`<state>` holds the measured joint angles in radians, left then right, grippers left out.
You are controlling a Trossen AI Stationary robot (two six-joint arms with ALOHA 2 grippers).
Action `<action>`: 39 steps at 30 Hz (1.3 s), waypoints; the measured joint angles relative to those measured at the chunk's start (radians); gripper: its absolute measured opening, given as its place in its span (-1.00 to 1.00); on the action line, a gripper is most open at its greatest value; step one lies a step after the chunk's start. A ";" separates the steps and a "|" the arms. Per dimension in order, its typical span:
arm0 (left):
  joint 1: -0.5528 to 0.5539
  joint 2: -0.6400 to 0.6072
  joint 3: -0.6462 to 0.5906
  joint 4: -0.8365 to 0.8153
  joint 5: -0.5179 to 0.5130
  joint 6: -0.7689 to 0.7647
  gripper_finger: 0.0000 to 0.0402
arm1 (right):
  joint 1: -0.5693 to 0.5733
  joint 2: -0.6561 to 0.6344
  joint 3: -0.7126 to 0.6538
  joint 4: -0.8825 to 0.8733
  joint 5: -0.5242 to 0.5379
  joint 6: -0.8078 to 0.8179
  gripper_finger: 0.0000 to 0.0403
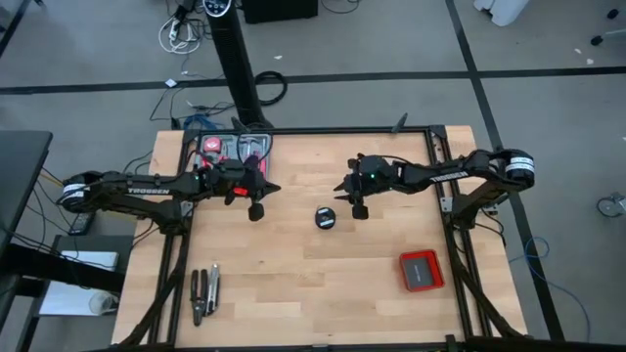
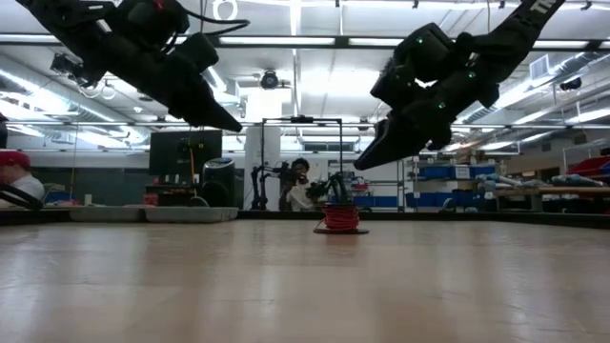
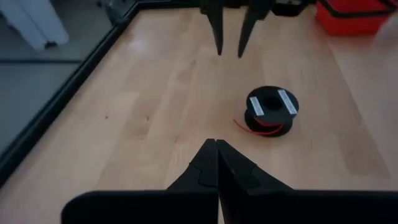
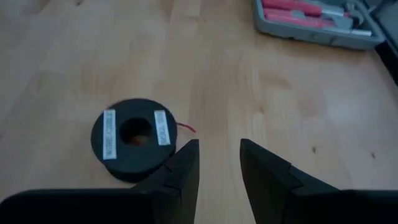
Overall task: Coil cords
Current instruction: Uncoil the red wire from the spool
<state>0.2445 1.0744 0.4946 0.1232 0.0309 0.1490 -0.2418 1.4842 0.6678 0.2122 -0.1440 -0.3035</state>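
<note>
While your left tool [image 1: 256, 210] hangs closed and your right tool [image 1: 359, 209] open above the table [image 1: 293, 284], watch the red wire [image 3: 268, 127] — its loose tail could snag and unwind.

Two black jointed arms, white lettering on left arm [image 1: 147, 190], tapered dark fingers [image 4: 186, 165]

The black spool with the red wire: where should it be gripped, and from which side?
My judgement: take the spool across its round rim, coming straight down from above. It lies flat on the table, flange up, with clear wood around. The open right end effector hangs beside it; avoid the loose red wire end.
</note>
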 joint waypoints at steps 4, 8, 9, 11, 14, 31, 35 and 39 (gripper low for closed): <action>-0.011 0.000 -0.002 0.059 -0.001 0.052 -1.00 | 0.052 0.000 0.000 0.043 0.007 0.088 -0.43; -0.031 0.000 -0.051 0.223 0.026 0.058 -1.00 | 0.092 0.000 0.000 0.105 0.033 0.260 -0.43; -0.037 0.000 -0.067 0.270 0.037 0.056 -1.00 | 0.098 0.000 0.000 0.119 0.046 0.311 -0.43; -0.047 0.000 -0.094 0.341 0.043 0.054 -1.00 | 0.108 0.000 0.000 0.126 0.078 0.402 -0.43; -0.051 0.000 -0.120 0.389 0.025 0.040 -1.00 | 0.116 -0.004 0.000 0.128 0.125 0.541 -0.43; -0.050 0.000 -0.124 0.313 0.279 -0.527 -1.00 | 0.123 -0.010 0.000 0.126 0.107 1.193 -0.43; -0.061 0.000 -0.124 0.249 0.330 -0.543 -1.00 | 0.130 -0.001 0.000 0.118 0.052 1.267 -0.43; -0.111 0.000 -0.149 0.304 0.330 -0.523 -1.00 | 0.167 0.001 0.000 0.121 0.104 1.240 -0.43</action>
<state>0.1331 1.0744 0.3455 0.4276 0.3607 -0.3737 -0.0748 1.4849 0.6678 0.3333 -0.0405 0.9369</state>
